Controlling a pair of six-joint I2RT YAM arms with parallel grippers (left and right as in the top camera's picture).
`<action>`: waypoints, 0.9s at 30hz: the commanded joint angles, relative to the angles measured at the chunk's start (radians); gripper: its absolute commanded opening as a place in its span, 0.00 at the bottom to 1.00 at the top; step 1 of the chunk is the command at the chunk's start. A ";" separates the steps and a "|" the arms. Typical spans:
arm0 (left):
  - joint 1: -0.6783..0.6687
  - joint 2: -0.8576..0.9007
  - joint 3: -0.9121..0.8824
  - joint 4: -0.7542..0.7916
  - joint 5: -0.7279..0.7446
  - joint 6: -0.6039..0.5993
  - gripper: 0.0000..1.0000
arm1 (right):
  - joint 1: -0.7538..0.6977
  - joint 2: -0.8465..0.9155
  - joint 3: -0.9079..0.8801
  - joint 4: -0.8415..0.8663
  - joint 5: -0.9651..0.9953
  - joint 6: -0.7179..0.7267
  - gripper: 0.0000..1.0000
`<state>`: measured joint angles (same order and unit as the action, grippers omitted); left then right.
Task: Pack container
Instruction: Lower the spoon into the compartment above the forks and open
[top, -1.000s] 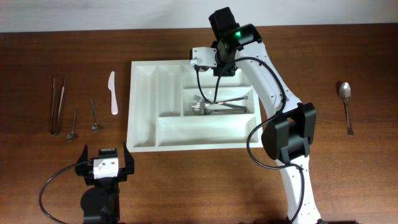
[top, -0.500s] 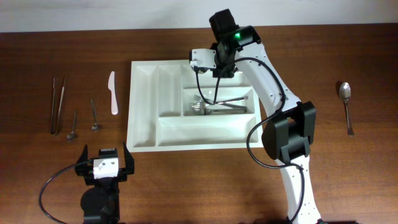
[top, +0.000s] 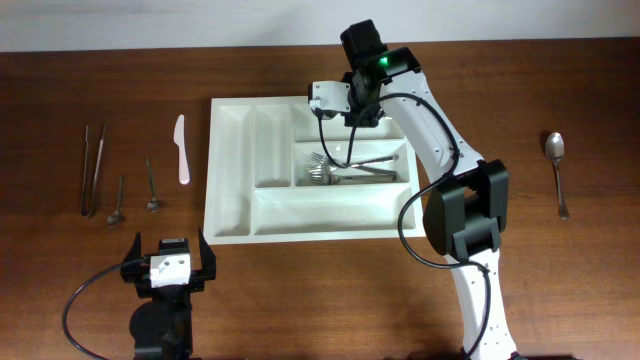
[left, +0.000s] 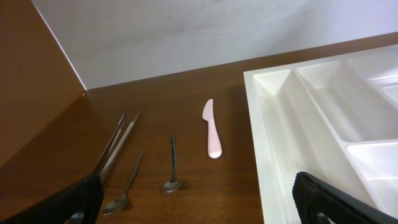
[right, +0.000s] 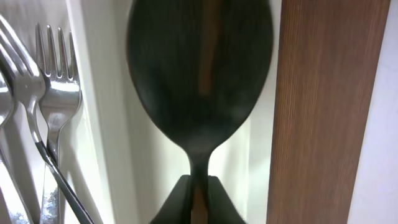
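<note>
The container (top: 300, 212) is a large white compartment tray in the middle of the table, also seen in the left wrist view (left: 323, 106). Forks (top: 335, 172) lie in its middle long compartment. My right gripper (top: 355, 102) hangs over the tray's back long compartment. In the right wrist view this gripper (right: 199, 183) is shut on the neck of a dark, shiny spoon (right: 200, 68), whose bowl points ahead over the white tray wall (right: 106, 124), beside the forks (right: 56, 93). My left gripper (top: 168, 265) stands open near the table's front left with nothing between its fingers (left: 336, 199).
Left of the tray lie a white plastic knife (top: 181, 150), two small spoons (top: 151, 185) (top: 118, 200) and long metal tongs (top: 92, 170). Another spoon (top: 557, 170) lies at the far right. The knife (left: 212, 127) shows in the left wrist view too.
The right wrist has lowered slightly over the tray's back edge, still holding the spoon. The left arm has not moved.
</note>
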<state>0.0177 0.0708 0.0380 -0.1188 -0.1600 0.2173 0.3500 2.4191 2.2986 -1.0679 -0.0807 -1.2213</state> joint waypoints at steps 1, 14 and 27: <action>-0.005 -0.008 -0.006 0.003 0.010 0.008 0.99 | -0.005 0.015 -0.005 0.002 -0.021 -0.001 0.11; -0.005 -0.008 -0.006 0.003 0.010 0.008 0.99 | -0.006 0.018 -0.004 0.012 -0.021 -0.001 0.28; -0.005 -0.008 -0.006 0.003 0.010 0.008 0.99 | -0.073 -0.097 -0.002 -0.026 0.260 0.139 0.99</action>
<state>0.0177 0.0708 0.0380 -0.1188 -0.1600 0.2173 0.3260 2.4168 2.2986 -1.0557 0.0502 -1.1282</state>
